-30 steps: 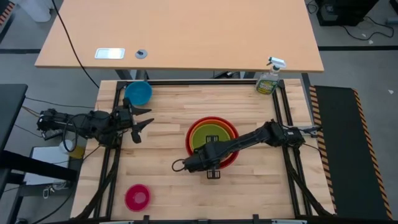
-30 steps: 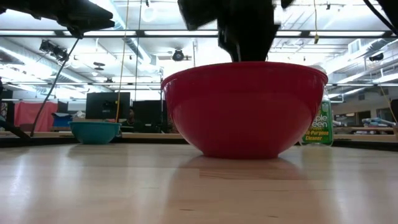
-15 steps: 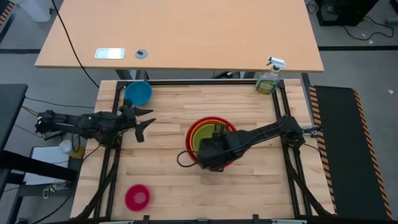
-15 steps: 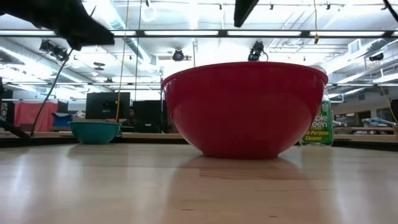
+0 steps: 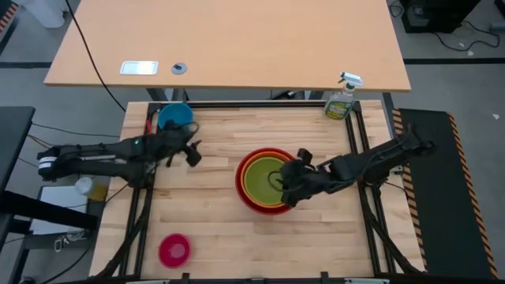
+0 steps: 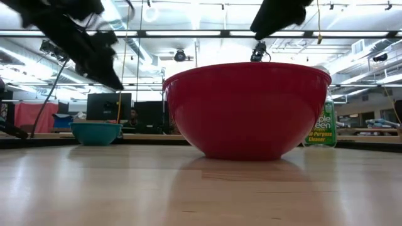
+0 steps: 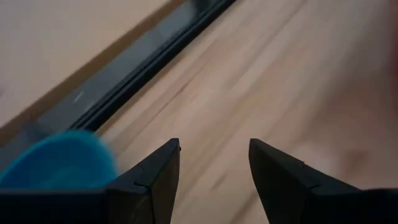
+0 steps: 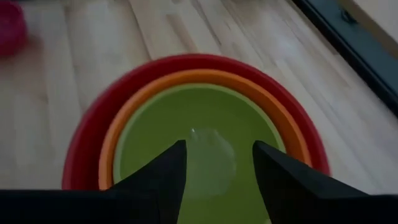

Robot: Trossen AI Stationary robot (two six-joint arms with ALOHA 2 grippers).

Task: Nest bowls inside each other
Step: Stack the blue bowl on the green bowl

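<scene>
The red bowl [image 5: 246, 195] stands mid-table with the orange bowl [image 5: 276, 155] and the lime green bowl [image 5: 262, 178] nested inside it. A blue bowl [image 5: 175, 117] rests on its base at the far left corner. A pink bowl [image 5: 174, 249] sits near the front left. My right gripper [image 5: 286, 186] hovers open above the stack's right side, looking into the green bowl [image 8: 199, 140]. My left gripper [image 5: 192, 151] hangs open just right of the blue bowl [image 7: 56, 167] and on its near side, over bare wood.
A green spray bottle [image 5: 341, 101] stands at the far right corner. A black metal frame [image 5: 260, 105] runs along the table's far edge and sides. Bare wood lies between the blue bowl and the stack, and along the front.
My right gripper has risen and swung from the stack's near left side back toward the table's right, turning as it went, and now hangs over the stack's right part. My left gripper has swung a little right and far, tipping downward near the blue bowl. The bowls have stayed put.
</scene>
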